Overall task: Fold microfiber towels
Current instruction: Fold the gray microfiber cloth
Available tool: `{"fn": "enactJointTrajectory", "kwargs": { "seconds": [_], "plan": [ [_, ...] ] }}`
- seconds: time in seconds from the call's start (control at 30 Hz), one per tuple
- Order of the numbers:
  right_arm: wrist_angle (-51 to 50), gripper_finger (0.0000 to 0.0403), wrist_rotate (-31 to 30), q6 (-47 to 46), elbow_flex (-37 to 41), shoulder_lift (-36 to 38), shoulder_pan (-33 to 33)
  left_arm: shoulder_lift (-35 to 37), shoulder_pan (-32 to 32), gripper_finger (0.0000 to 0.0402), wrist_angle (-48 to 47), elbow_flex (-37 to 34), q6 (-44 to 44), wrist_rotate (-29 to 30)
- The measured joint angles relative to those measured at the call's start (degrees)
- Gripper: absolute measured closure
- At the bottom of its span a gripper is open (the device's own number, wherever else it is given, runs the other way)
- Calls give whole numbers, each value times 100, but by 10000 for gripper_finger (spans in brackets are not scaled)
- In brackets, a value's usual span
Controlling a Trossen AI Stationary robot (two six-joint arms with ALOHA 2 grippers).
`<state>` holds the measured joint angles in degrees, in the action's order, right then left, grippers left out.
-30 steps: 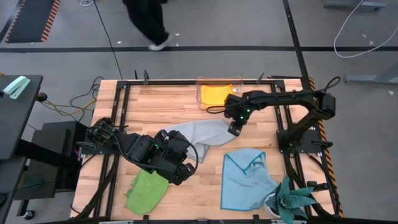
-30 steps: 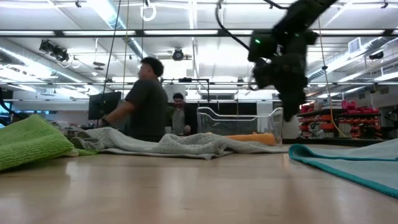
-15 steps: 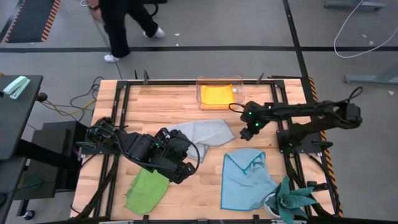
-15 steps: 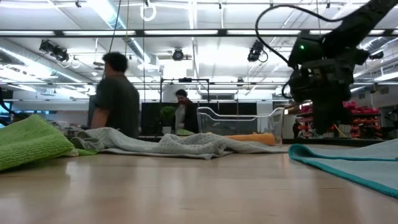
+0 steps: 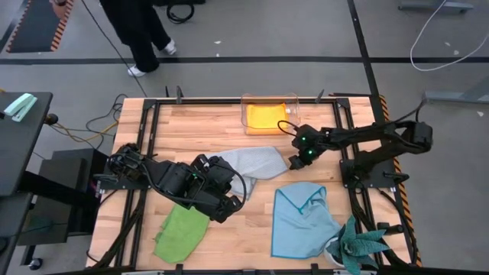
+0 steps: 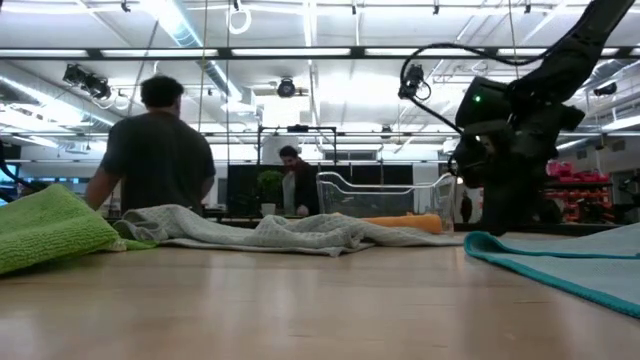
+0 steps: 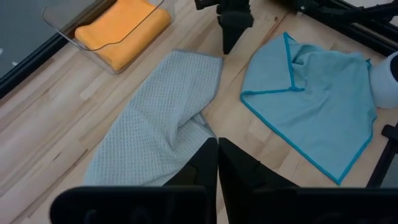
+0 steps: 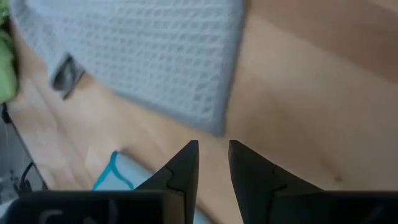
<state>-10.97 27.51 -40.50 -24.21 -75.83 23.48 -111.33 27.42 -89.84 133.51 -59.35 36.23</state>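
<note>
The grey towel (image 5: pixel 250 162) (image 7: pixel 155 124) lies spread in the middle of the table. Its right corner (image 8: pixel 214 124) lies just ahead of my right gripper (image 8: pixel 212 155) (image 5: pixel 293 162), which is low over the wood, open by a narrow gap and touching nothing. My left gripper (image 7: pixel 217 149) (image 5: pixel 231 186) is shut and hovers above the grey towel's near left part. The light blue towel (image 5: pixel 302 218) lies near right and the lime green towel (image 5: pixel 179 233) near left. The orange-yellow towel (image 5: pixel 265 117) lies folded in the clear box (image 5: pixel 246 114).
A teal spiky plant (image 5: pixel 359 248) in a white pot stands at the near right corner. The table's black frame rails (image 5: pixel 351 153) run along its sides. Bare wood (image 5: pixel 191 130) lies far left of the grey towel. A person (image 6: pixel 155 160) stands beyond the table.
My right gripper has come down from well above the table to just over the wood by the grey towel's right corner, drifting a little toward the right edge and rolling at the wrist. The towels lie as before.
</note>
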Motion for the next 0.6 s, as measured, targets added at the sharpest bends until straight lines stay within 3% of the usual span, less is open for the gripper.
{"fn": "enactJointTrajectory", "kwargs": {
  "seconds": [0.23,0.6],
  "plan": [
    [449,307,171,8,0,-405,331,-2,0,385,17,0,0,20],
    [690,307,440,-43,-15,-651,339,-2,2,387,17,0,2,111]
  ]
}}
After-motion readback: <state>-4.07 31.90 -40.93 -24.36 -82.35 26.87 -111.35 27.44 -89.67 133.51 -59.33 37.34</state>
